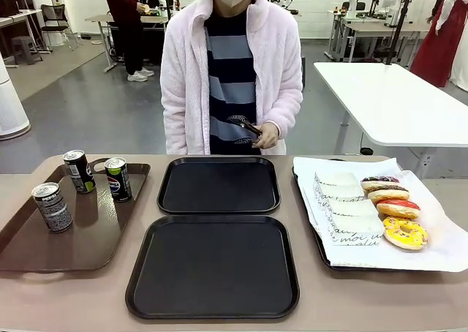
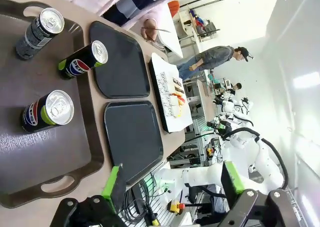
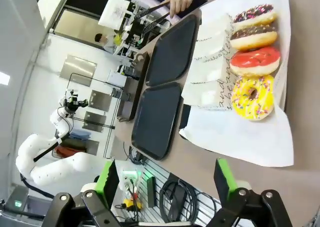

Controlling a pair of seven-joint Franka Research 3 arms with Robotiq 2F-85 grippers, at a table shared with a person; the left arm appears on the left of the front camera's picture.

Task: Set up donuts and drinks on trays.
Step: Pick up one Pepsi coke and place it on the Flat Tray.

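1. Fingers first: the left gripper, at the bottom of its wrist view, has its pads spread wide with nothing between them. The right gripper is likewise released and empty.
2. Two black trays fill the centre of the front view, the near tray below and the far tray just above it.
3. The brown tray, lower left, carries three upright drink cans.
4. The paper-lined tray, right, holds four donuts in a column beside white sleeves.
5. Top centre, the person's hand grips tongs.
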